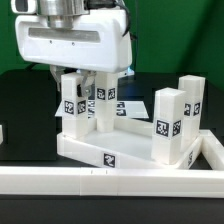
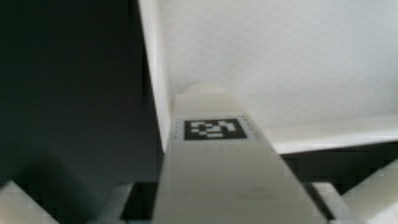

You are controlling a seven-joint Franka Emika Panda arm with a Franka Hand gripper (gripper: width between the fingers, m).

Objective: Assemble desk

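The white tabletop (image 1: pixel 105 140) is being kept on the black worktop (image 1: pixel 25 110), pressed against the long white rail (image 1: pixel 110 182). Four tagged legs are standing on it. The exterior view's leftmost leg (image 1: pixel 104 98) is being squeezed between the fingers (image 1: pixel 92 74), which are closed on it. A near leg (image 1: pixel 170 125) is standing on the exterior view's right

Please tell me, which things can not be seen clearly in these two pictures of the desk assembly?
- Exterior view: the leg under the gripper hides how the fingers meet it, so the grip is unclear.
- Exterior view: the tabletop sockets are hidden behind the legs, so seating cannot be judged.
- Exterior view: the arm is cut off by the top edge.
- Wrist view: the leg's tag is blurred; the fingertips are cut off by the edge.
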